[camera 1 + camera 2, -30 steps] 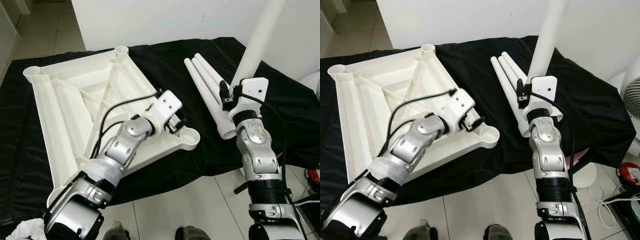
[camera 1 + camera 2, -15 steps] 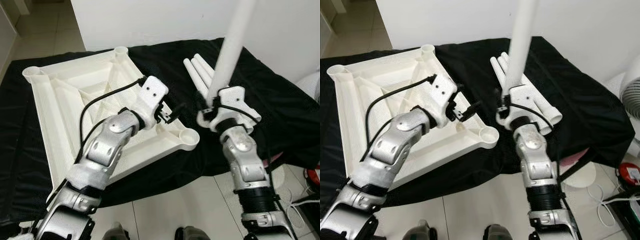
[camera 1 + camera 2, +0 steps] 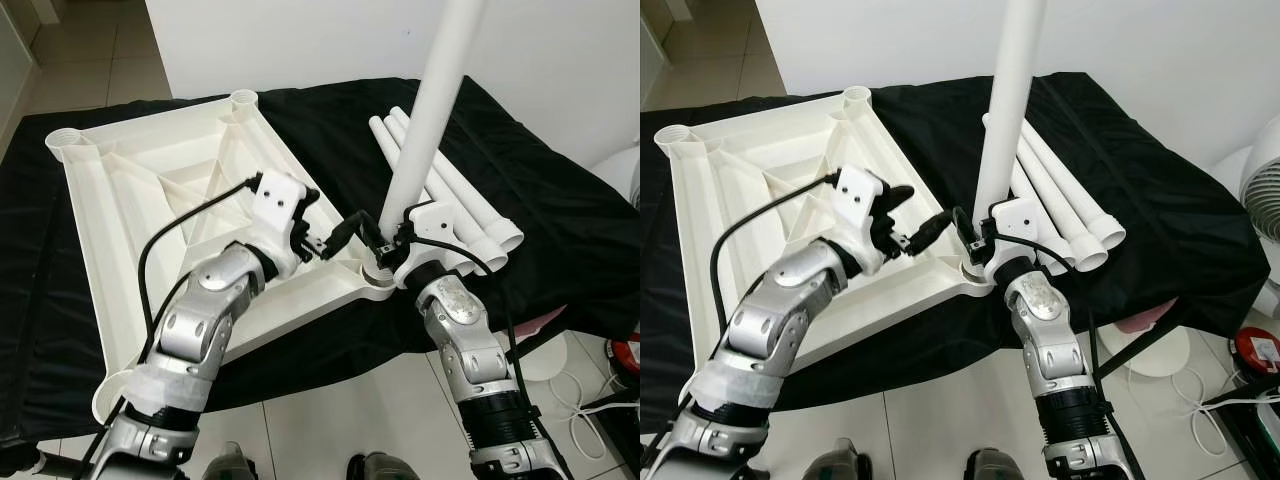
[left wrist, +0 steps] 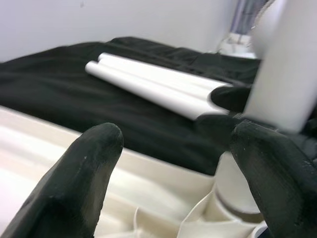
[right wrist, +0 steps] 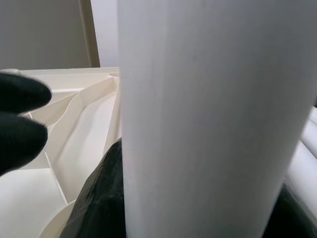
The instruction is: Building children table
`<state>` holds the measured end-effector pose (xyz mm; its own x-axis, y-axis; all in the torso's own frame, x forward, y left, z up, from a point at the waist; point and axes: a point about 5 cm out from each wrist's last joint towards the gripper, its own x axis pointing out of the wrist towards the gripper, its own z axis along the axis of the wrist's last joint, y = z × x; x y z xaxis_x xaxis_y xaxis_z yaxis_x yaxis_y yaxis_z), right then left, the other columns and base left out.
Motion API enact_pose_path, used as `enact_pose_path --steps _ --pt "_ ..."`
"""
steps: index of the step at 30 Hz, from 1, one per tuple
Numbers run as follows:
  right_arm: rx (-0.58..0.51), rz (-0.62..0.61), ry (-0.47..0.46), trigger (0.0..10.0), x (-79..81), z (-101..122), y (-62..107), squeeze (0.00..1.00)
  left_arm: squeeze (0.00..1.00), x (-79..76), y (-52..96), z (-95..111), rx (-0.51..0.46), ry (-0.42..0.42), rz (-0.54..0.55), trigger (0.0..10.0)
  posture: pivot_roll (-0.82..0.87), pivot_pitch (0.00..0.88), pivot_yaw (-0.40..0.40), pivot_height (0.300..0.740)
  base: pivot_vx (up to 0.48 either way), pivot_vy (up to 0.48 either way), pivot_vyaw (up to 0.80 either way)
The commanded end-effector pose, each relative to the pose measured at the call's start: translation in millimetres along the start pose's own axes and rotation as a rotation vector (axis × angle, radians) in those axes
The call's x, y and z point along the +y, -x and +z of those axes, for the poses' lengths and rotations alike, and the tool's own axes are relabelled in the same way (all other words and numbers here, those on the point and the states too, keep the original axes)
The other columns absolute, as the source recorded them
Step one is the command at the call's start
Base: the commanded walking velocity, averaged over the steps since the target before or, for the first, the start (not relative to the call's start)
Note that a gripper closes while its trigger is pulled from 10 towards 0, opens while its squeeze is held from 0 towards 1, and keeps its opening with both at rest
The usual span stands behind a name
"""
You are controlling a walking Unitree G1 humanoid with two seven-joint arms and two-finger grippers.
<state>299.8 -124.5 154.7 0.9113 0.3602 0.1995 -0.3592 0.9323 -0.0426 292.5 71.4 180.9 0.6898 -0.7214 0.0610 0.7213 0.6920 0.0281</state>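
Note:
The white table top (image 3: 150, 190) lies upside down on a black cloth (image 3: 560, 220), with a round socket at each corner. My right gripper (image 3: 388, 238) is shut on a white leg tube (image 3: 430, 110), held nearly upright with its lower end at the near right corner socket (image 3: 378, 272). My left gripper (image 3: 325, 222) is open just left of that socket, over the table top's rim, its fingers (image 4: 84, 163) spread toward the tube's foot without touching it. Three more legs (image 3: 455, 200) lie side by side on the cloth behind the right arm.
A white fan (image 3: 1265, 190) and its round base (image 3: 1165, 350) stand at the right, with a red object (image 3: 1260, 350) and cables on the tiled floor. A white wall (image 3: 300, 40) rises behind the cloth. The cloth's front edge hangs close to my legs.
My right arm has carried the leg left, from above the spare legs to the corner socket. My left gripper has risen a little over the rim near that corner, with its fingers now spread.

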Motion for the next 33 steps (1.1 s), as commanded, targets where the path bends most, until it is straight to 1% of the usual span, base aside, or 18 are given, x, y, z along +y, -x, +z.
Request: enact_pose_path --steps 1,2,5,8,9,10,11,15,19,23,25,28,33 --pt "0.036 -0.020 -0.029 10.0 -4.0 -10 4.6 0.00 0.00 5.6 2.4 0 -0.006 -0.012 0.090 10.0 0.00 0.017 -0.027 0.740 0.000 0.000 0.00" --pt "0.045 -0.022 -0.040 10.0 -4.5 -14 7.1 0.00 0.00 7.6 4.5 -1 -0.008 -0.025 0.102 10.0 0.00 0.022 -0.025 0.740 0.000 0.000 0.00" --pt "0.077 -0.010 -0.064 10.0 -2.3 -27 14.9 0.00 0.00 9.2 11.4 2 -0.044 -0.001 0.073 10.0 -0.01 0.028 -0.024 0.740 0.000 0.000 0.00" --pt "0.082 -0.004 -0.063 10.0 -1.5 -29 16.0 0.00 0.00 8.4 12.3 4 -0.051 0.002 0.061 10.0 -0.01 0.028 -0.024 0.740 0.000 0.000 0.00" --pt "0.083 0.008 -0.059 10.0 -0.2 -31 17.0 0.00 0.00 5.7 13.5 5 -0.054 0.005 0.029 10.0 0.00 0.029 -0.024 0.740 0.000 0.000 0.00" --pt "0.083 0.008 -0.059 10.0 -0.2 -31 17.0 0.00 0.00 5.7 13.5 5 -0.054 0.005 0.029 10.0 0.00 0.029 -0.024 0.740 0.000 0.000 0.00" --pt "0.083 0.043 -0.050 10.0 3.1 -35 19.5 0.00 0.00 -1.5 15.6 7 -0.054 0.011 -0.038 10.0 0.00 0.030 -0.020 0.740 0.000 0.000 0.00" --pt "0.077 0.077 -0.041 10.0 5.4 -38 20.9 0.00 0.00 -7.0 16.0 7 -0.045 0.018 -0.063 10.0 0.00 0.032 -0.017 0.740 0.000 0.000 0.00" --pt "0.085 0.111 -0.026 10.0 6.8 -41 20.1 0.00 0.00 -9.0 14.8 7 -0.045 0.015 -0.064 10.0 0.00 0.032 -0.014 0.740 0.000 0.000 0.00" --pt "0.089 0.130 -0.009 10.0 5.8 -44 15.3 0.00 0.00 -12.9 14.1 7 -0.046 0.021 -0.083 10.0 0.00 0.031 -0.012 0.740 0.000 0.000 0.00" --pt "0.089 0.135 -0.006 10.0 5.8 -44 13.9 0.00 0.00 -14.8 14.7 7 -0.045 0.027 -0.096 10.0 0.01 0.031 -0.013 0.740 0.000 0.000 0.00" --pt "0.089 0.154 0.009 10.0 5.7 -46 9.2 0.00 0.00 -22.7 19.5 3 -0.017 0.022 -0.155 10.0 0.01 0.032 -0.013 0.740 0.000 0.000 0.00" --pt "0.091 0.163 0.018 10.0 6.0 -47 8.0 0.00 0.00 -24.1 20.7 2 -0.008 0.016 -0.161 10.0 0.01 0.033 -0.016 0.740 0.000 0.000 0.00"
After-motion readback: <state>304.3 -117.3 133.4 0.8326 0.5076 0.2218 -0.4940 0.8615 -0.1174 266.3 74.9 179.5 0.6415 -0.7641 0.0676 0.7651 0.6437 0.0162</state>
